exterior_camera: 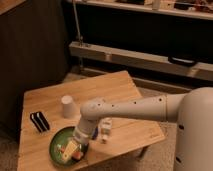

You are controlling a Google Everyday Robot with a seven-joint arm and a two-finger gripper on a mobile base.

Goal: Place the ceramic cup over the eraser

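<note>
The ceramic cup point(67, 106) is a small plain white tapered cup, standing upside down on the wooden table point(120, 90) left of centre. The eraser point(39, 121), flat and black with pale stripes, lies near the table's left edge, a short way left of the cup and apart from it. My gripper point(71, 149) hangs over the green plate point(56, 142) at the table's front, below and slightly right of the cup. Its pale fingers stand open with nothing between them. The arm reaches in from the right.
A small white bottle point(105, 129) with a label stands just right of my wrist. Small yellow and orange pieces lie on the green plate. A dark wall panel rises on the left, and a shelf with a metal rail runs behind the table.
</note>
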